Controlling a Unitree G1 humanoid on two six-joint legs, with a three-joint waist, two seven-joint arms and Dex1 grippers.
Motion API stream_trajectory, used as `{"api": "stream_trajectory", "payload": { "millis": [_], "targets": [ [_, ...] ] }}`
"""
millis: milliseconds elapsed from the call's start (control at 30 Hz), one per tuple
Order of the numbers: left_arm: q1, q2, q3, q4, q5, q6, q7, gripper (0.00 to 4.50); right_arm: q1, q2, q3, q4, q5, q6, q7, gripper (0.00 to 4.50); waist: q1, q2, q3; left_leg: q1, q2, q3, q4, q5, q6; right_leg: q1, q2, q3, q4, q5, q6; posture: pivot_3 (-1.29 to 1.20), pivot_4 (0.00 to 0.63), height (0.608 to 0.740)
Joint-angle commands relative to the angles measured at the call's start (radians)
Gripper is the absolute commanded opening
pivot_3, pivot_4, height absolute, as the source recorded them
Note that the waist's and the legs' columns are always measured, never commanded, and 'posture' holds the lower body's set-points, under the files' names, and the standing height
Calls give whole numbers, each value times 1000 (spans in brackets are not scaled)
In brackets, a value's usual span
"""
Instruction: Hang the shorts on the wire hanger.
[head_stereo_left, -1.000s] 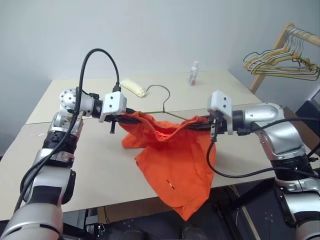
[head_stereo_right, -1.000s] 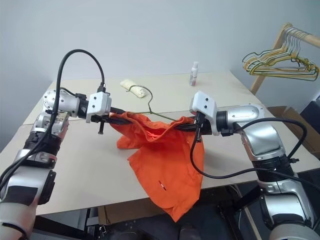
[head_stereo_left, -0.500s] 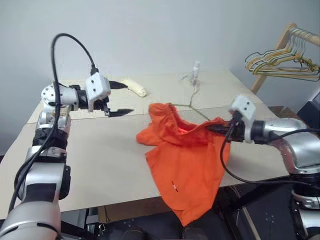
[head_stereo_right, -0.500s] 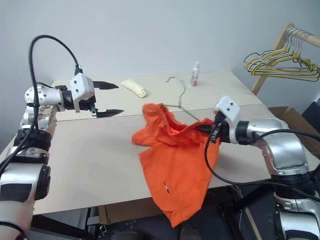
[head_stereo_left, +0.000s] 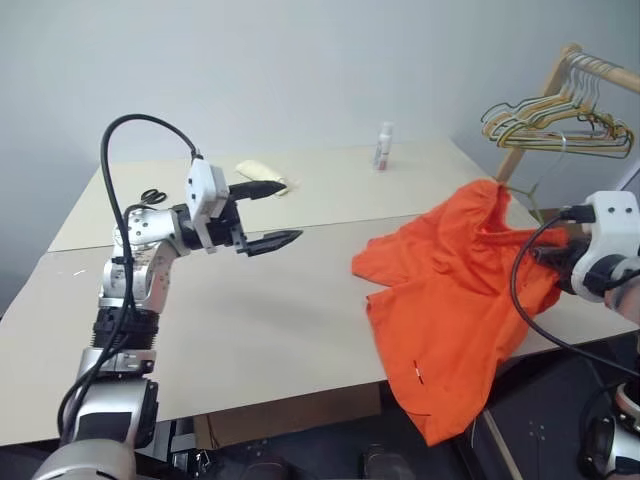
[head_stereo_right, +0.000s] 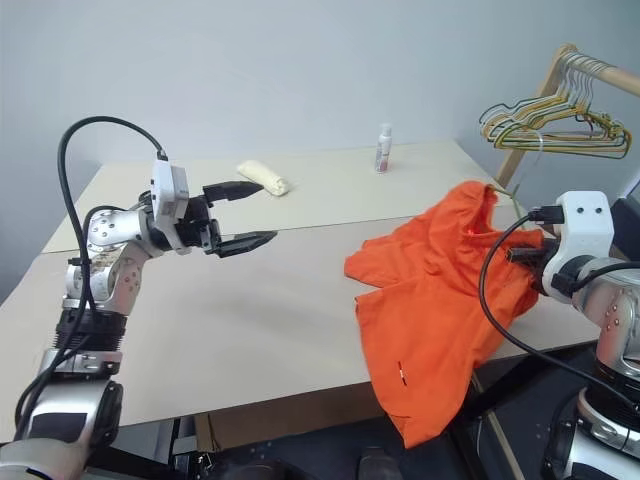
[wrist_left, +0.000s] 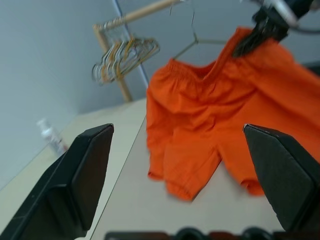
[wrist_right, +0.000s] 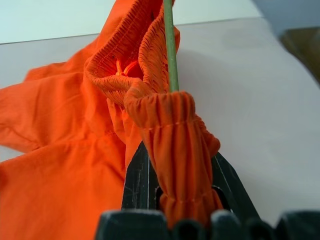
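Observation:
The bright orange shorts (head_stereo_left: 450, 290) are spread over the table's right front corner, with one leg drooping past the edge. My right gripper (wrist_right: 175, 165) is shut on the bunched elastic waistband, held up at the table's right side. The thin wire hanger (wrist_right: 170, 45) runs out of that same grip through the waist opening; its hook and shoulder (wrist_left: 194, 36) rise above the shorts. My left gripper (head_stereo_left: 290, 211) hovers open over the left half of the table, well apart from the shorts, with nothing between its fingers (wrist_left: 80, 185).
A pale yellow rolled cloth (head_stereo_left: 262, 172), a small bottle (head_stereo_left: 382, 147) and scissors (head_stereo_left: 150, 196) lie along the table's back. A wooden rack with bunched gold and pale hangers (head_stereo_left: 560, 125) stands at the right.
My left gripper let go of the shorts and opened wide. My right gripper swung far right, dragging the shorts and hanger from the table's middle to its right corner.

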Motion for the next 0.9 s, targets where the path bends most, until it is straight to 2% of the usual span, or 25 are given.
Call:
{"api": "stream_trajectory", "payload": {
  "millis": [33,233,467,600,800,900],
  "targets": [
    [-3,-36,14,-65,-32,30,64,4500,-94,-25,-37,2,-91,4,-117,126,-5,3,-1,0,0,0,0,0,0,0,0,0,0,0,0,-148,0,740],
    [8,-108,15,-120,-80,77,119,4500,-229,-5,-55,109,-205,0,-266,126,-27,4,-2,2,-1,1,-1,0,0,2,1,2,-6,0,0,-132,0,740],
    [45,-172,32,-192,-169,142,179,4500,-316,51,-108,293,-324,-166,-461,126,-27,8,-4,3,-1,2,-2,0,0,2,0,4,-7,0,0,-132,0,740],
    [65,-187,6,-200,-146,132,190,4500,-370,65,-129,380,-342,-264,-532,126,-28,15,-8,5,-1,4,-2,0,0,3,1,7,-7,1,1,-128,0,740],
    [60,-204,11,-217,-164,134,197,4500,-431,54,-207,500,-332,-403,-610,126,-33,17,-8,6,-1,6,-3,-1,1,3,2,9,-8,1,1,-124,0,740],
    [62,-200,3,-211,-150,130,191,4500,-497,36,-289,602,-292,-423,-637,126,-37,17,-9,6,-1,6,-3,-1,2,4,2,10,-9,1,2,-128,0,740]
  ]
}}
